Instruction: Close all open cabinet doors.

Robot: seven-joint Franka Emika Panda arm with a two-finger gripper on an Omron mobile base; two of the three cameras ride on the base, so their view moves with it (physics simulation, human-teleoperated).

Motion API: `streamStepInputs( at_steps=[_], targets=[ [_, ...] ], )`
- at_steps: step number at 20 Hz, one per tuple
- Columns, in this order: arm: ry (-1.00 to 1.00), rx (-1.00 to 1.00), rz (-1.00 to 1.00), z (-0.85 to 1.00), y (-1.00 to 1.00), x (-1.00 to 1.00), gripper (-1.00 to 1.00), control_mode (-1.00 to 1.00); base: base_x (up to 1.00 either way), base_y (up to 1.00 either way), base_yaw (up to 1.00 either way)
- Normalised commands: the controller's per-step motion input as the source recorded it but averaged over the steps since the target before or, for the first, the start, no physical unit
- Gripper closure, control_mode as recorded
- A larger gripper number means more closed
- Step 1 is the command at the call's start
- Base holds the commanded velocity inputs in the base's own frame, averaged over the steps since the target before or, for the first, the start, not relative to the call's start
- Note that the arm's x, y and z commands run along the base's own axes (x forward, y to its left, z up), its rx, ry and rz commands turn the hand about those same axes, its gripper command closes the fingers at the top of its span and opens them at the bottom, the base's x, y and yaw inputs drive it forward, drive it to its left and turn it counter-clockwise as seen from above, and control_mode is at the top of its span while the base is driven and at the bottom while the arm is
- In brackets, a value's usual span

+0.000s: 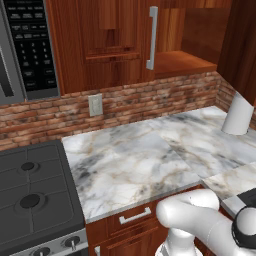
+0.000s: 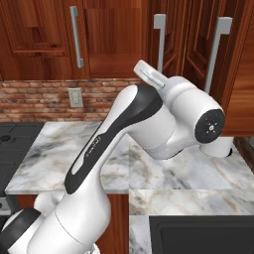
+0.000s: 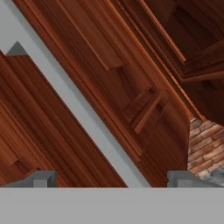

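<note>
Where brick backsplash (image 1: 150,100) ends, a marble counter (image 1: 140,160) begins.

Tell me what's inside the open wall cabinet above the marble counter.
Inside the open cabinet, a bare wooden shelf and wood back wall show. An open door at the right covers the rest of the interior.

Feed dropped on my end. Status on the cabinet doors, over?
Gripper open, up against a cabinet door, bar handle running between the fingertips. Cabinet beside it stands open, shelf exposed. Nothing in the way.
</note>
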Motion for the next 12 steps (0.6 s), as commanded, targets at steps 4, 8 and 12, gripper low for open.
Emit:
streamStepInputs(
  at_steps=[4,8,12],
  targets=[
    [0.0,0.0,0.03,0.0,0.0,0.31,-1.0,-1.0,0.0,0.0,0.0],
    [0.0,0.0,0.02,-0.07,0.0,0.37,-1.0,-1.0,0.0,0.0,0.0],
    [0.0,0.0,0.01,-0.11,0.0,0.41,-1.0,-1.0,0.0,0.0,0.0]
  ],
)
